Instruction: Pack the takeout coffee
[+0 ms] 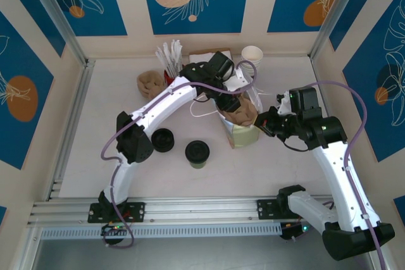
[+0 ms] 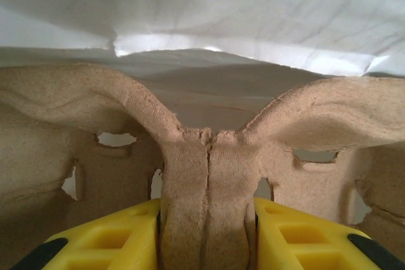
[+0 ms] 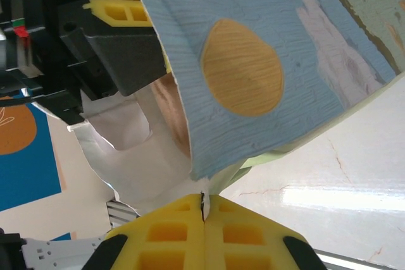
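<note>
Overhead, the left gripper (image 1: 235, 107) reaches across the table to the open top of the paper bag (image 1: 245, 136) and holds a brown pulp cup carrier (image 1: 242, 114) at the bag's mouth. The right gripper (image 1: 266, 124) is at the bag's right edge. The takeout coffee (image 1: 197, 154) stands upright on the table (image 1: 95, 131), left of the bag and apart from both grippers, lid on. A loose black lid (image 1: 163, 140) lies just beside it, further left. At the back wall are stacked white cups (image 1: 252, 55), a bundle of white stirrers (image 1: 169, 55) and a second pulp carrier (image 1: 150, 83).

From the left wrist, the yellow fingers (image 2: 120, 239) are clamped on the carrier's (image 2: 95, 93) central ridge, one on each side (the pulp fills the whole gap between them). White paper of the bag's inside (image 2: 253, 11) hangs behind and above the carrier.

From the right wrist, the right gripper (image 3: 204, 210) has its jaws pressed together on the thin edge of the bag (image 3: 253, 61), whose outside is blue with an orange oval and a pale green border. The white table surface (image 3: 354, 175) lies to the right.
</note>
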